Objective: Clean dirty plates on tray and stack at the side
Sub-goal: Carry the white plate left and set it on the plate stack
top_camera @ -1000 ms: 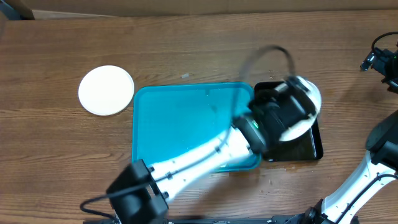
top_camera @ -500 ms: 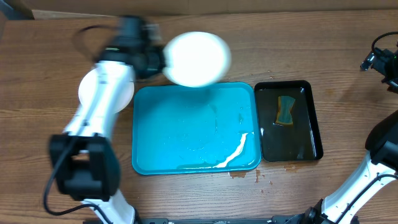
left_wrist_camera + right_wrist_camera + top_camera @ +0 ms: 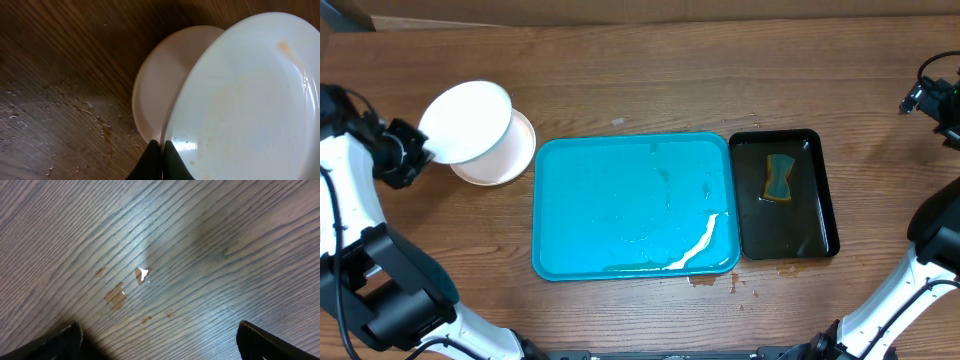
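Holding a white plate [image 3: 467, 122] by its rim, our left pincer [image 3: 161, 150] pinches it tilted above a second plate [image 3: 512, 165] lying flat near the tabletop's [image 3: 620, 80] left edge. We log the turquoise tray [image 3: 590, 200] mid-tabletop, wet. Our right pincer [image 3: 160, 342] hangs spread over wood near the right edge.

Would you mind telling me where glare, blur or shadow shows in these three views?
Overhead: sharp and evenly lit, with a white glare streak on the wet tray. Left wrist: the held plate looms close and slightly soft, glare along its right edge. Right wrist: a small bright glint on the table.
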